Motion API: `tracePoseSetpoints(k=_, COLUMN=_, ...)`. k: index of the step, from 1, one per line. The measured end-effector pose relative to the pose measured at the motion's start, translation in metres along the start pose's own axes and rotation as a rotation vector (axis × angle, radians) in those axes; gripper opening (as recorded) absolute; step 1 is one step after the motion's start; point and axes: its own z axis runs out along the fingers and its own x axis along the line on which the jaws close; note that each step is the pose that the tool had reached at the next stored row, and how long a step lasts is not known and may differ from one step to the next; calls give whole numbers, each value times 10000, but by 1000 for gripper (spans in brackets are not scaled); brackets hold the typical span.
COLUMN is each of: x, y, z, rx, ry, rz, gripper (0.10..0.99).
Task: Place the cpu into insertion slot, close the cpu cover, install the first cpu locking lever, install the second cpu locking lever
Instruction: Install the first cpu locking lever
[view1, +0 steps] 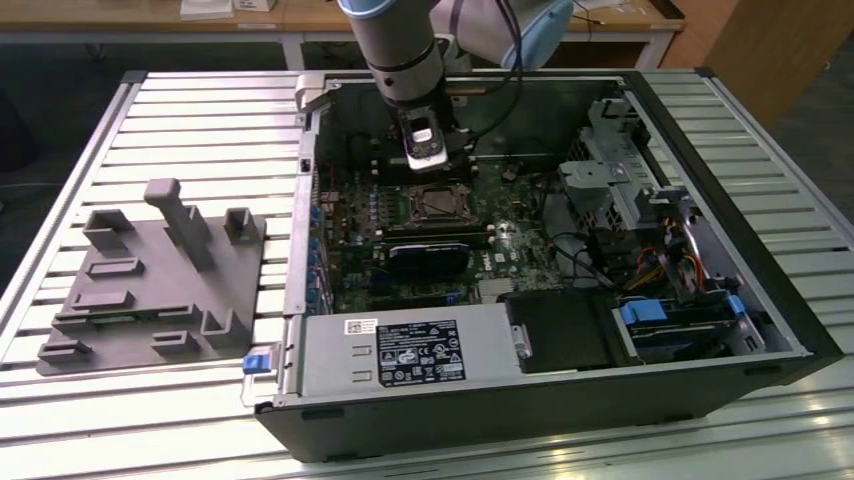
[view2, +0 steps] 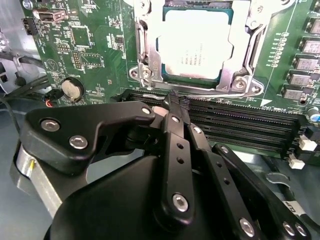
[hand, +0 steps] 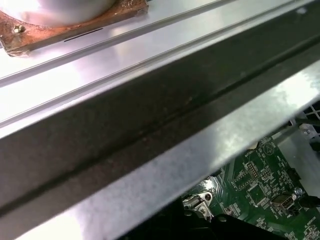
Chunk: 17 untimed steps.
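Observation:
In the second wrist view the cpu (view2: 197, 42), silvery-grey, lies in the insertion slot (view2: 239, 81) on the green board. The cpu cover (view2: 145, 47), a silver frame, lies flat around it. A thin wire locking lever (view2: 210, 90) runs along the socket's edge nearest my gripper (view2: 175, 102). The black fingers (view2: 170, 130) are shut together, with their tips just short of that lever's end and nothing seen between them. In the exterior view the gripper (view1: 427, 160) hangs inside the open case just behind the socket (view1: 434, 205).
Long black card slots (view2: 240, 125) run right beside the fingertips. A coin cell (view2: 73, 89) sits on the board. The case's metal wall (hand: 150, 130) crosses the first wrist view. A grey fixture block (view1: 147, 290) lies at the exterior view's left, and a drive cage (view1: 627, 190) at its right.

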Motion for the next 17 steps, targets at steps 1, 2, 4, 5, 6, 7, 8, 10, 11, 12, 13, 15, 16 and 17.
tracePoseSetpoints(k=1, x=-3, y=2, z=7, rx=-1, ry=-1, rz=0, gripper=106)
tracePoseSetpoints(k=2, x=-7, y=3, z=14, rx=0, ry=0, rz=-1, gripper=106)
tracePoseSetpoints(k=4, x=-6, y=1, z=25, rx=6, ry=-4, rz=-2, gripper=106)
tracePoseSetpoints(k=5, x=-6, y=0, z=29, rx=11, ry=-6, rz=-4, gripper=106)
tracePoseSetpoints(k=6, x=-4, y=-2, z=38, rx=18, ry=-9, rz=-8, gripper=106)
tracePoseSetpoints(k=7, x=-3, y=-3, z=42, rx=19, ry=-11, rz=-9, gripper=106)
tracePoseSetpoints(k=8, x=-2, y=-4, z=48, rx=20, ry=-12, rz=-9, gripper=106)
tracePoseSetpoints(k=10, x=-1, y=-7, z=57, rx=25, ry=-11, rz=-8, gripper=106)
tracePoseSetpoints(k=11, x=0, y=-8, z=61, rx=27, ry=-11, rz=-8, gripper=106)
tracePoseSetpoints(k=12, x=0, y=-9, z=65, rx=27, ry=-10, rz=-9, gripper=106)
tracePoseSetpoints(k=13, x=-1, y=-9, z=68, rx=27, ry=-10, rz=-10, gripper=106)
tracePoseSetpoints(k=15, x=-1, y=-8, z=73, rx=14, ry=-11, rz=-7, gripper=106)
tracePoseSetpoints(k=16, x=-1, y=-8, z=73, rx=17, ry=-13, rz=-8, gripper=106)
tracePoseSetpoints(k=17, x=-1, y=-8, z=73, rx=19, ry=-14, rz=-8, gripper=106)
